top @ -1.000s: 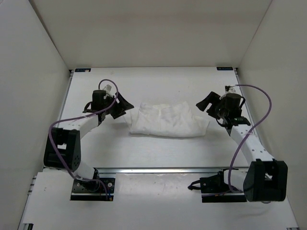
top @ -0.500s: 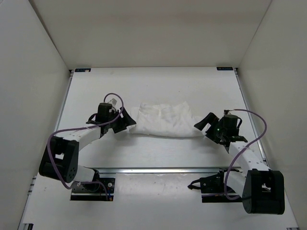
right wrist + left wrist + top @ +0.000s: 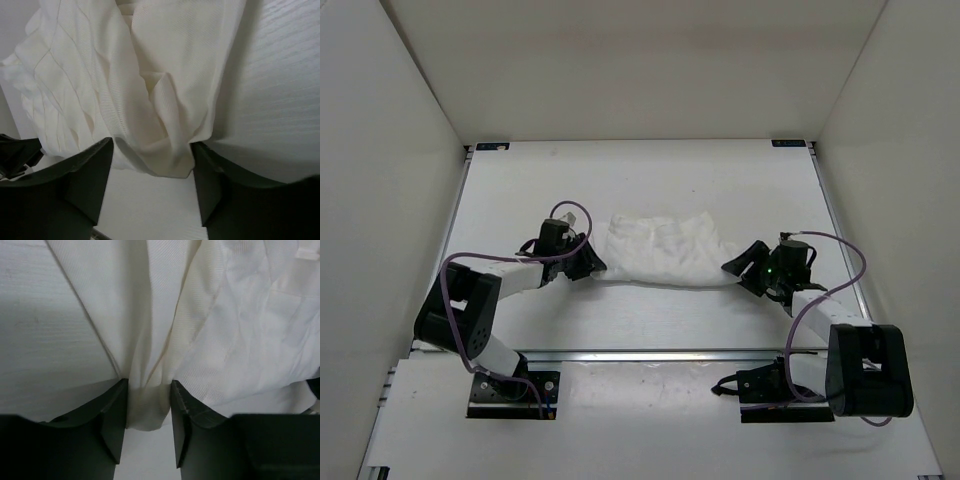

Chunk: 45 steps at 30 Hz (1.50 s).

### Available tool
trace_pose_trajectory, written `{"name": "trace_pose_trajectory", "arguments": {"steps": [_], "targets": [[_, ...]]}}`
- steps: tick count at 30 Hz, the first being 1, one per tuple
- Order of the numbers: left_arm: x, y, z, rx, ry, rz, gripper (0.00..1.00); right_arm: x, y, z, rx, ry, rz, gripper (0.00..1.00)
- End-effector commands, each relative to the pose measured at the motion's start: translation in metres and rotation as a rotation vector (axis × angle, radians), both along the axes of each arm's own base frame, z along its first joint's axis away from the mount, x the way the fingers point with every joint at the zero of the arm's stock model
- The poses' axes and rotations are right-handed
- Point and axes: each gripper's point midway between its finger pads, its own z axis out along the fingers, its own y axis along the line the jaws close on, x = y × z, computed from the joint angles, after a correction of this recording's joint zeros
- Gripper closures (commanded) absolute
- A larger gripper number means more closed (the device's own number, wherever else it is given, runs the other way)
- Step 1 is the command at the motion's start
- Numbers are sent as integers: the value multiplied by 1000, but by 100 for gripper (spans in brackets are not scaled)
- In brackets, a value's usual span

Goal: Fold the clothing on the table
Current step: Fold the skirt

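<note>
Two grippers meet the clothing [image 3: 660, 250] at its opposite near corners. The white garment lies flat and creased lengthwise in the middle of the table [image 3: 650, 180], between the two arms.

The left gripper [image 3: 588, 263] sits low at the garment's left near corner. Its wrist view shows the jaws partly apart, still closing on a bunched fold of fabric that lies between both fingers [image 3: 114, 415]. The right gripper [image 3: 734, 268] sits at the right near corner with its jaws a little wider, still closing on a thicker puff of cloth that lies between the pads [image 3: 90, 172].

Purple cables [image 3: 865, 265] loop from each wrist back toward the bases. Black corner brackets [image 3: 492, 146] mark the table's far corners. Plain white walls [image 3: 390, 150] stand on three sides.
</note>
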Motion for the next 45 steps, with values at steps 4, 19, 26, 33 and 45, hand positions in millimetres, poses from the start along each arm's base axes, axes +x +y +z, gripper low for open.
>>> {"name": "trace_pose_trajectory", "arguments": {"steps": [4,19,26,33,45], "targets": [[18,0,-7,23,-57,30,88,12,3,6,27,-64,1,86],[15,-49,-28,0,-40,-18,100,86,63,129,-207,-392,403,100],[17,-46,-30,0,-47,13,100,85,181,147,-159,-500,743,100],[14,-44,-33,-11,-41,13,100,62,259,102,-80,-432,925,100],[10,-39,-22,-53,-42,23,66,47,295,81,-73,-368,1012,74]]}}
